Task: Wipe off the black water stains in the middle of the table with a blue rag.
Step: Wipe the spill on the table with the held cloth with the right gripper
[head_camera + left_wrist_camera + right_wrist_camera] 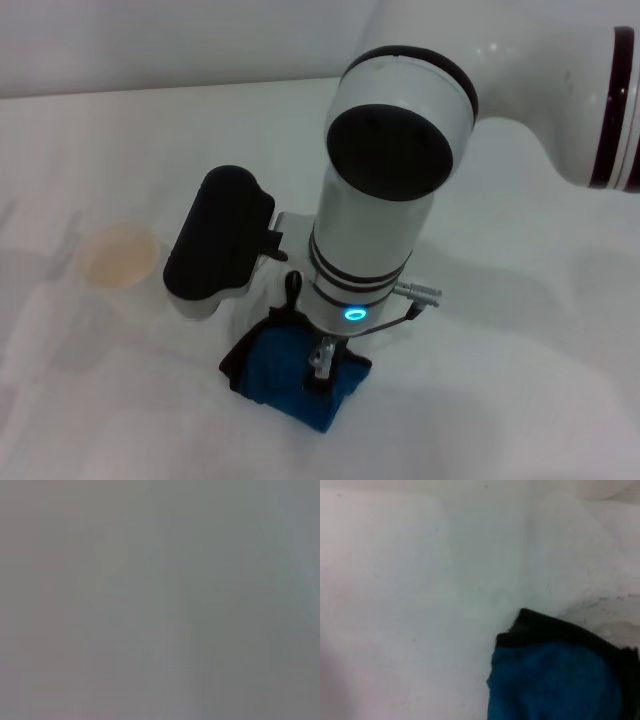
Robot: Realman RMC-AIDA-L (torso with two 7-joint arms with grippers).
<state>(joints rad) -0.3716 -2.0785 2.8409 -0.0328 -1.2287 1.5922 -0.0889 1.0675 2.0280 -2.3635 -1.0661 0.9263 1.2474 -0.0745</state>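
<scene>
Right arm's pincer (322, 362) is pressed onto the blue rag (285, 375) on the tabletop (520, 330); its opening cannot be told. Faint smears remain, so wiping seems unfinished.

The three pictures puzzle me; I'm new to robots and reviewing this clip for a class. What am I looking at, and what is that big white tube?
The white tube is the robot's right arm, seen from a camera on its head. Its right gripper is at the bottom end, pressing down on the blue rag on the white table. How far its fingers are open cannot be told. A pale cup stands to the robot's left. The other two pictures come from cameras on the wrists. The right wrist view shows the rag's black-edged corner up close and faint grey smears beside it, possibly the black water stains. The left wrist view is blank grey, so the left arm is not seen.
</scene>
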